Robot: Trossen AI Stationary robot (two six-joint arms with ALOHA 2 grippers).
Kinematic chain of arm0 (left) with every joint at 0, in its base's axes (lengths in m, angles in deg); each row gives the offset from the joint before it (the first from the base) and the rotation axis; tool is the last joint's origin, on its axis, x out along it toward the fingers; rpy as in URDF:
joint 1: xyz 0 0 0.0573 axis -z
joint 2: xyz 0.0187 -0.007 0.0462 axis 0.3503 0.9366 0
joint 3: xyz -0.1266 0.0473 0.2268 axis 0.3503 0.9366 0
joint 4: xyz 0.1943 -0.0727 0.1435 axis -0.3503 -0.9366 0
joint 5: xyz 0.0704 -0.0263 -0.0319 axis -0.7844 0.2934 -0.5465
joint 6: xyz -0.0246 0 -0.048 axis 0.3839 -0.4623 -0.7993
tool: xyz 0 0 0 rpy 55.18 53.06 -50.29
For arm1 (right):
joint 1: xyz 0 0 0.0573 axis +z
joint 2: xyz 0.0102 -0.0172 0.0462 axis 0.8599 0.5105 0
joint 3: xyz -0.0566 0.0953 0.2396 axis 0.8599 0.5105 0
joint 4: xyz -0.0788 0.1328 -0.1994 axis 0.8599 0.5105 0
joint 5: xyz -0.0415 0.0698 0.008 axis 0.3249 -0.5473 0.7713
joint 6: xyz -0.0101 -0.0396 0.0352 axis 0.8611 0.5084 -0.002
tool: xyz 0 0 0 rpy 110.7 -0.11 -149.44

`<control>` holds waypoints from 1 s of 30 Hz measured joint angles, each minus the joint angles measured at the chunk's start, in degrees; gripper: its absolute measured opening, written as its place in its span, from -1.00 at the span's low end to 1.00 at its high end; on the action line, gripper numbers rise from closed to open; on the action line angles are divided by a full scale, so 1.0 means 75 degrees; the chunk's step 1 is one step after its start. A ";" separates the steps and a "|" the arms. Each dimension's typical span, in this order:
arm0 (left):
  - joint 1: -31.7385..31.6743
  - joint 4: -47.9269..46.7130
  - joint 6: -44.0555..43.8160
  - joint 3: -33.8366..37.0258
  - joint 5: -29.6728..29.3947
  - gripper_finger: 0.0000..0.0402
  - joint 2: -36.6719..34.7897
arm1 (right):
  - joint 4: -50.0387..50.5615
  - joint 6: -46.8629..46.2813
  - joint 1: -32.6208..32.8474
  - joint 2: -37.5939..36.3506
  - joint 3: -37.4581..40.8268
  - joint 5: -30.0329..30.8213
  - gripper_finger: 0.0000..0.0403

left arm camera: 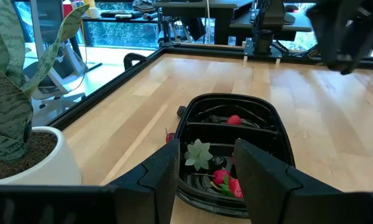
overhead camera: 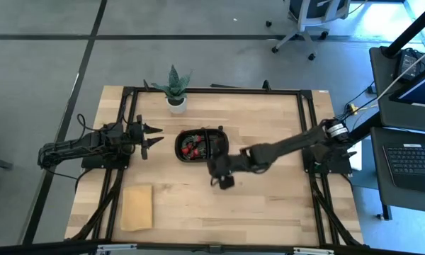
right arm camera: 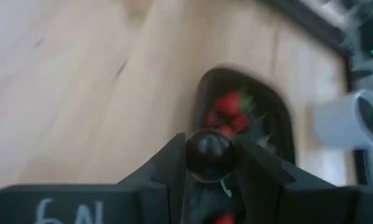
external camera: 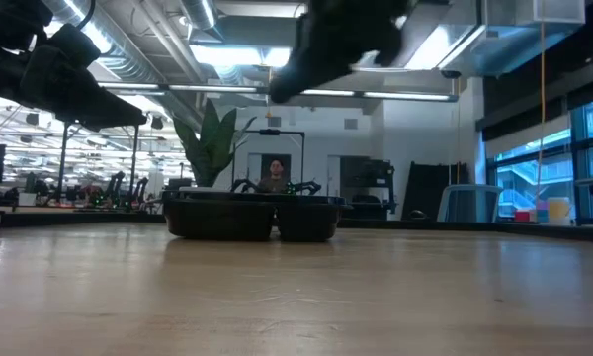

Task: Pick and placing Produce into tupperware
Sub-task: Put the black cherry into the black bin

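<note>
The black oval tupperware [overhead camera: 200, 145] sits mid-table, with red produce [overhead camera: 191, 147] in its left compartment. My right gripper [overhead camera: 216, 168] hovers above the table at the tray's near right corner, shut on a dark round piece [right arm camera: 208, 152]; the low view shows it high up [external camera: 287, 84]. My left gripper [overhead camera: 152, 136] waits open just left of the tray, which shows between its fingers [left arm camera: 230, 146] holding red berries [left arm camera: 227, 182] and a pale green star-shaped bit [left arm camera: 198, 154]. A dark piece [left arm camera: 181, 111] and a red piece [left arm camera: 169, 135] lie on the table beside the tray. My right gripper pinches the dark, glossy round piece [right arm camera: 208, 152] between its two fingers, one finger [right arm camera: 174, 163] on either side. The piece is lifted clear of the table, and the fingers point toward the tray [right arm camera: 242, 118].
A potted plant in a white pot [overhead camera: 175, 93] stands at the far edge behind the tray. A flat tan block [overhead camera: 137, 207] lies near the near-left corner. Bare wood stretches right of and in front of the tray. A black frame [overhead camera: 304, 127] edges the table.
</note>
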 joint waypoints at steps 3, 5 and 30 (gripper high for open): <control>0.0001 0.0000 0.0000 0.0000 0.0000 -0.27 0.0000 | -0.0910 0.0279 -0.0513 0.0079 0.0177 -0.0312 -0.39; -0.0001 0.0001 0.0000 0.0000 0.0000 -0.27 0.0000 | -0.1719 0.0370 -0.0845 0.0186 0.0331 -0.0678 -0.39; 0.0001 -0.0006 0.0003 0.0000 0.0023 -0.27 0.0000 | -0.3715 0.0052 -0.1714 0.1836 0.0653 -0.1767 -0.39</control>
